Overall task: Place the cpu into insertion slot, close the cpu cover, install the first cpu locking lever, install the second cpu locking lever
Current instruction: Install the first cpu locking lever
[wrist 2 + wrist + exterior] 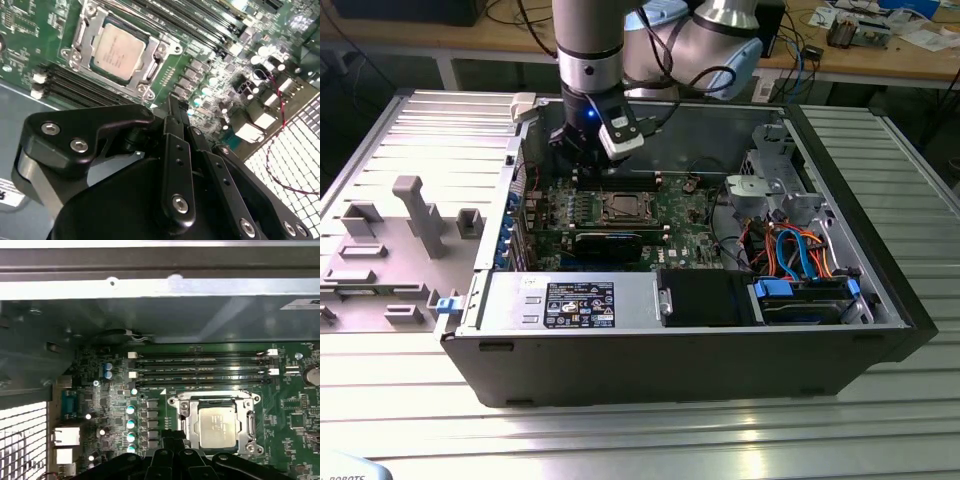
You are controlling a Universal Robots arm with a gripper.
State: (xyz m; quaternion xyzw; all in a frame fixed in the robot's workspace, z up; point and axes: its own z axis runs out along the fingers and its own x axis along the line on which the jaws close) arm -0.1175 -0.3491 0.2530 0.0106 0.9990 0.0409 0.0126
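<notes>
Cpu (119, 48) seated in slot (127, 25), cover (151, 70) flat around it. Gripper (171, 104) hovers just beside slot, fingers (172, 127) closed together, empty.

the cpu (119, 50) sits face up in the slot (70, 56), with the silvery cover (153, 67) lying flat around its edges. dark memory slots (75, 87) run just beside the slot. the black gripper (172, 107) hangs near the slot, its tip apart from the cpu. a row of capacitors (200, 102) stands near the slot on the green board (20, 30), and a mesh grille (290, 155) lies well apart from the slot.
</notes>
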